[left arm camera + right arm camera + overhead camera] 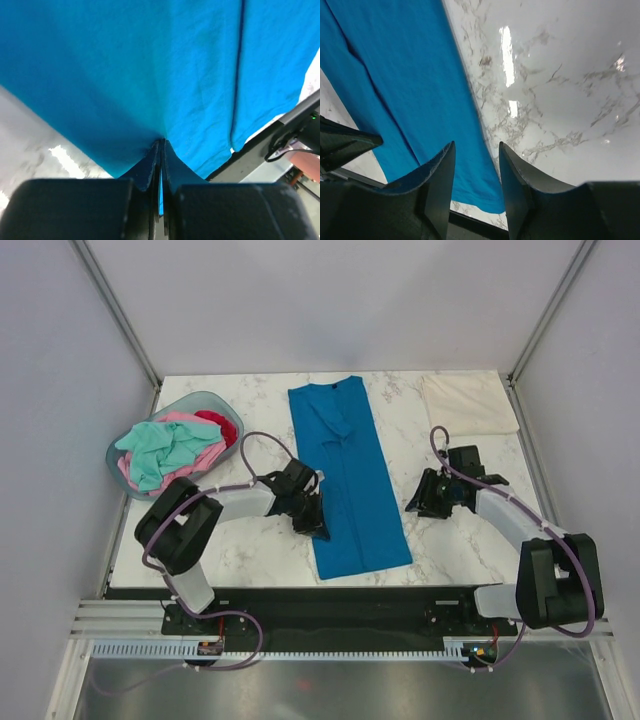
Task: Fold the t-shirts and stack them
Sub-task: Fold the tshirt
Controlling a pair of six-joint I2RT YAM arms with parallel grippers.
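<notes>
A bright blue t-shirt [345, 480] lies as a long narrow strip down the middle of the table, collar at the far end. My left gripper [312, 527] is at the strip's near left edge, shut over the cloth; the left wrist view shows the blue t-shirt [150, 65] flat beneath the empty closed fingers [149, 167]. My right gripper [414, 506] hovers over bare marble just right of the strip, open and holding nothing. In the right wrist view the blue t-shirt [395, 75] lies ahead and to the left of the right gripper [476, 147]. A folded cream t-shirt [470, 402] rests at the far right.
A pale blue-grey oval basket [131, 489] stands at the far left, holding crumpled mint green [160, 448], pink [183, 420] and red [222, 425] t-shirts. The marble table [450, 540] ends in a dark front edge close behind the strip's near hem.
</notes>
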